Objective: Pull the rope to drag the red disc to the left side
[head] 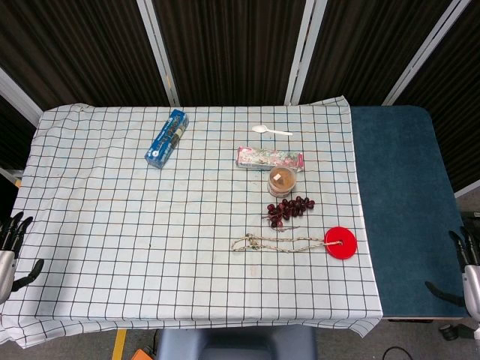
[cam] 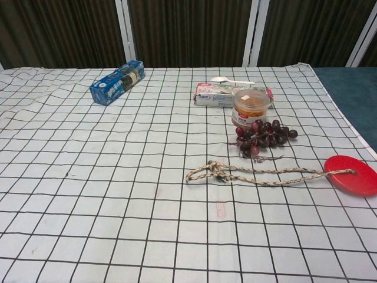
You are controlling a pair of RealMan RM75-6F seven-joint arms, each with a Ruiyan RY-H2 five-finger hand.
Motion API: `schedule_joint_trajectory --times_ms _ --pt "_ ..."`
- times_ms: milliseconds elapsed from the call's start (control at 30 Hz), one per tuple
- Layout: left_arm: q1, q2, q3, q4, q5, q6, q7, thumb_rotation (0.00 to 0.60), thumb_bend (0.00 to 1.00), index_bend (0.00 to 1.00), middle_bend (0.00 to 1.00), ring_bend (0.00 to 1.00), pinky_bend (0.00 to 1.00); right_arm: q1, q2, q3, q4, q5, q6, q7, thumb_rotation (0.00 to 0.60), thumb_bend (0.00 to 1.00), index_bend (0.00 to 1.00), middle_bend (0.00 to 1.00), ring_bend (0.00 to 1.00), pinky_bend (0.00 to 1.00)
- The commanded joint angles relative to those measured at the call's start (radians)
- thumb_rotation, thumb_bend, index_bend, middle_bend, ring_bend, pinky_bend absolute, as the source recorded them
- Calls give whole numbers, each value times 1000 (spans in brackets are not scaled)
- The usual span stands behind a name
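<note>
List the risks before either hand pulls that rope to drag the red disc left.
1. The grapes lie just behind the rope; a pull angled away from the robot could snag them.
2. The checked cloth is already wrinkled, so the red disc may bunch it up.
3. The left hand and right hand are both off the table edges, so either must make a long reach to the rope's knotted end.

Behind the table (head: 405,187), dark ribbed panels (head: 232,45) split by slanting pale metal posts (head: 161,49); over most of the blue tabletop, a white cloth (head: 112,247) gridded in dark lines; below the front edge, grey floor (head: 82,346) with a yellow strip (head: 119,343).
</note>
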Motion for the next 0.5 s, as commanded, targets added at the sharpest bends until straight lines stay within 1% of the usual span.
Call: schedule_joint_trajectory --times_ms 33,300,500 --pt "-1 0 1 -3 2 -1 0 600 340 0 0 0 0 0 2 1 -2 0 2 1 600 110 0 0 0 0" --pt "-33 -3 14 -40 39 -40 40 600 341 0 0 0 0 -5 18 11 -19 8 13 14 600 110 0 0 0 0" --pt "-105 -37 33 -102 96 -135 63 600 340 0 0 0 0 -1 24 22 -26 28 5 13 600 110 0 0 0 0"
